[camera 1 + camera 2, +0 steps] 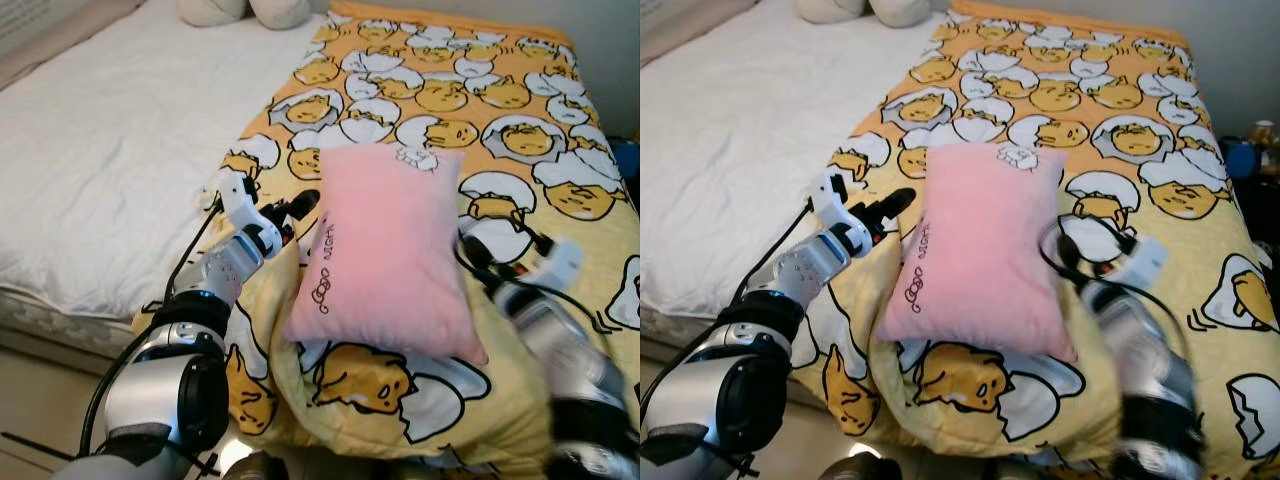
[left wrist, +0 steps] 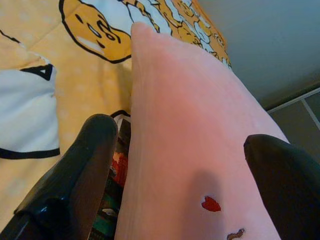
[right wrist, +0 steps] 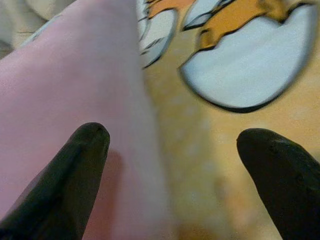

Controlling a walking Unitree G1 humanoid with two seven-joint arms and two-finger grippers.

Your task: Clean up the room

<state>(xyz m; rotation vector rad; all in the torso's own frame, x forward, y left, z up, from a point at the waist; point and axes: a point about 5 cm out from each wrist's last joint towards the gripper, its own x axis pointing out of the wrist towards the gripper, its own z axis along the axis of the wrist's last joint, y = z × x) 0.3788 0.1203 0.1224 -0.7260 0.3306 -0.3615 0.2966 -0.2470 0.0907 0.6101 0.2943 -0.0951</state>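
Squarely in the middle of the frame lies the pink pillow (image 1: 385,250), resting tilted on the yellow cartoon blanket (image 1: 520,150), which is bunched up under its lower end toward the bottom of the frame. My left gripper (image 1: 298,210) sits at its left edge and my right gripper (image 1: 1065,245) at its right edge, both spread wide and clamping nothing. I judge I'm bracketing it because it's too broad for one hand.

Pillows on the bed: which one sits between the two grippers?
The pink pillow on the yellow egg-print blanket, flanked by left gripper and right gripper; the cream pillows lie at the head.
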